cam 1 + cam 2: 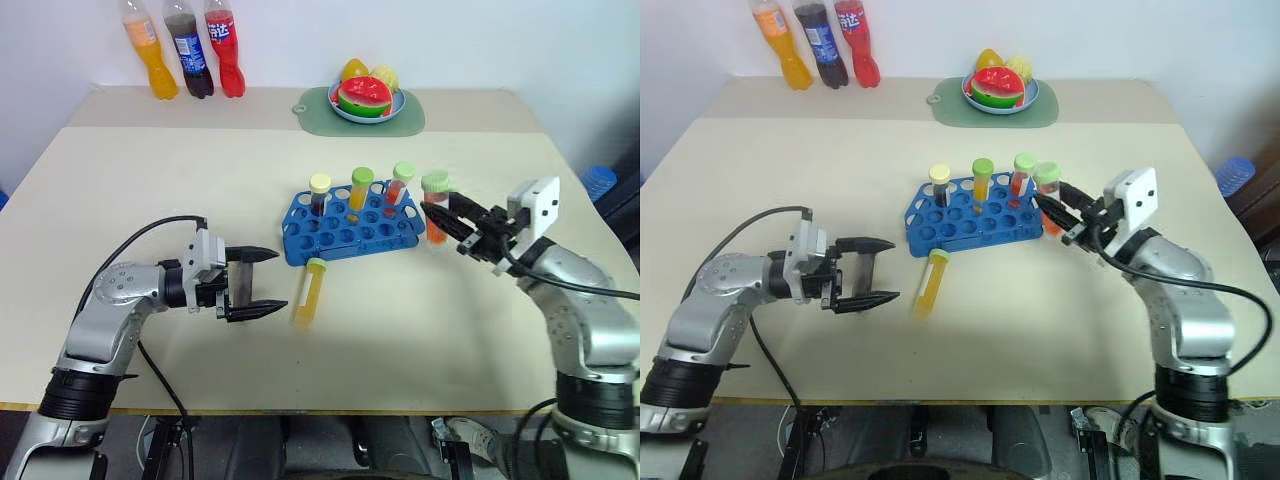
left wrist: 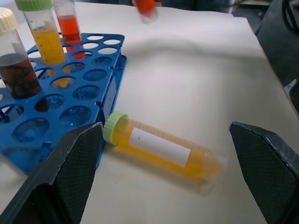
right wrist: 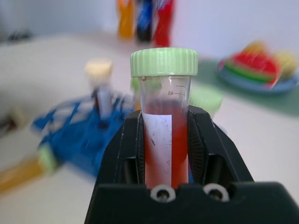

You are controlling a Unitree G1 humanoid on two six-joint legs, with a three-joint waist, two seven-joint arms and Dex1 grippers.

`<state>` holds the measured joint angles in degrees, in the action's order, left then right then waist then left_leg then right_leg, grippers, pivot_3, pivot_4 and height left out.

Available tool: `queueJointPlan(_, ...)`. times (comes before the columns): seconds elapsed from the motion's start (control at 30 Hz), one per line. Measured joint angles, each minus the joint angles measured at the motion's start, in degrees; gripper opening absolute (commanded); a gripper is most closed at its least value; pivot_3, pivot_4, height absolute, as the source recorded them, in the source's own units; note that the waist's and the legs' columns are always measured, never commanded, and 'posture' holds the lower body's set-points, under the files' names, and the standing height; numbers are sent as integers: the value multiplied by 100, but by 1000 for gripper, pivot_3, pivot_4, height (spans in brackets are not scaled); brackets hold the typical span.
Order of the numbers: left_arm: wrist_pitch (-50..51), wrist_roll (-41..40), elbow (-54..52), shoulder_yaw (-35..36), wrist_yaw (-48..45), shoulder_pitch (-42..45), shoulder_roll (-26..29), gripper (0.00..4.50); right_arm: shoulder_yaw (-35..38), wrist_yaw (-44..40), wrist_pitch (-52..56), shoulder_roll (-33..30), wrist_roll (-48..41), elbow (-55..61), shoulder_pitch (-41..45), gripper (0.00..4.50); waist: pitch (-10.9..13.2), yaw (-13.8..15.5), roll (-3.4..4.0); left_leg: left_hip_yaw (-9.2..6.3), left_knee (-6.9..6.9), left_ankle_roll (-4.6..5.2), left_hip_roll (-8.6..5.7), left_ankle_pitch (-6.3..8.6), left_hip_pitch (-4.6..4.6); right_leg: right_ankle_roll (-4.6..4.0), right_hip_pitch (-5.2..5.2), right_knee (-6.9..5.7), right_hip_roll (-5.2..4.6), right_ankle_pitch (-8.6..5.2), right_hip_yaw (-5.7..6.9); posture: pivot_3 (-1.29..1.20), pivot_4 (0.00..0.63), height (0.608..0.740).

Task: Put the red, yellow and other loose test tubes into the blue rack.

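The right gripper is clamped on a red test tube with a green cap, its two black fingers pressing the tube's sides. The tube stands upright in the grip, just off the right end of the blue rack, above the table and apart from it.

The left gripper hangs over the table's near-left part with its fingers spread wide and nothing between them, pointing toward the middle of the surface. In the left wrist view the two finger pads frame a yellow test tube that lies on its side on the table, touching neither pad. This tube has a green cap and a white label, and its cap end rests just beside the near edge of the rack.

The rack sits around the middle of the table. Three tubes stand upright in its far row: a dark one with a cream cap at the left, a yellow one with a green cap next to it, and a red one with a green cap toward the right end.

Along the far edge of the table stand three drink bottles, orange, dark and red, at the far-left corner, and a plate of fruit on a green mat near the middle of that edge.
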<state>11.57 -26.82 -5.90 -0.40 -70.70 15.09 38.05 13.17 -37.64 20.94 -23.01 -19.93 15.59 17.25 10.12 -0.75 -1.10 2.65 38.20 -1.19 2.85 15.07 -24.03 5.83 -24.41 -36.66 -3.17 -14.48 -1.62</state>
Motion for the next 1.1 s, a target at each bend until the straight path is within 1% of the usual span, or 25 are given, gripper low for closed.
queueJointPlan(0.07,2,0,3,-41,10,66,-47,4500,-211,281,-580,290,268,-359,74,748,0,-2,0,0,0,0,0,0,1,-1,-1,-7,0,0,0,0,150,740)
queueJointPlan(0.17,12,0,5,-48,53,106,-58,4500,-334,627,-1353,632,547,-900,199,748,0,-2,1,-1,0,0,0,0,3,-1,-2,-16,0,-1,0,0,150,740)
queueJointPlan(0.37,34,0,5,-44,215,105,-85,4500,-475,941,-2431,915,819,-1938,251,748,1,-13,1,0,0,-1,0,-1,14,-3,-2,-32,0,-2,-2,0,150,740)
queueJointPlan(0.43,44,-2,-8,-41,258,95,-88,4500,-518,963,-2710,952,853,-2122,289,748,1,-16,3,1,-1,-1,0,-1,18,-3,-2,-36,0,-2,-4,0,150,740)
queueJointPlan(0.7,129,-18,-217,7,451,-75,-84,4500,-716,1031,-3356,1103,909,-2735,452,748,0,-27,2,2,-2,-2,1,-1,35,-4,10,-41,1,-3,-7,0,150,740)
queueJointPlan(0.83,180,-20,-321,17,506,-139,-84,4500,-728,1077,-3432,1145,943,-3057,480,748,1,-26,2,5,-2,-2,1,-1,37,-4,11,-42,1,-3,-10,0,150,740)
queueJointPlan(0.97,205,-33,-376,16,565,-139,-85,4500,-739,979,-3426,1165,830,-3089,491,748,1,-36,2,7,-6,-2,2,-1,43,-4,11,-45,1,-3,-13,0,150,740)
queueJointPlan(1.03,206,-48,-379,16,581,-139,-86,4500,-724,925,-3392,1159,751,-3090,489,1826,1,-40,2,8,-6,-2,2,-1,43,-4,11,-45,1,-3,-14,0,150,740)
queueJointPlan(1.07,206,-56,-379,16,588,-140,-86,4500,-715,906,-3378,1150,729,-3090,485,2205,1,-40,2,9,-7,-2,2,-1,44,-4,11,-45,1,-3,-15,0,150,740)
queueJointPlan(1.1,206,-64,-378,16,593,-139,-87,4500,-719,891,-3370,1138,727,-3090,475,2799,1,-40,2,9,-7,-2,2,-1,44,-4,11,-45,1,-3,-16,0,150,740)
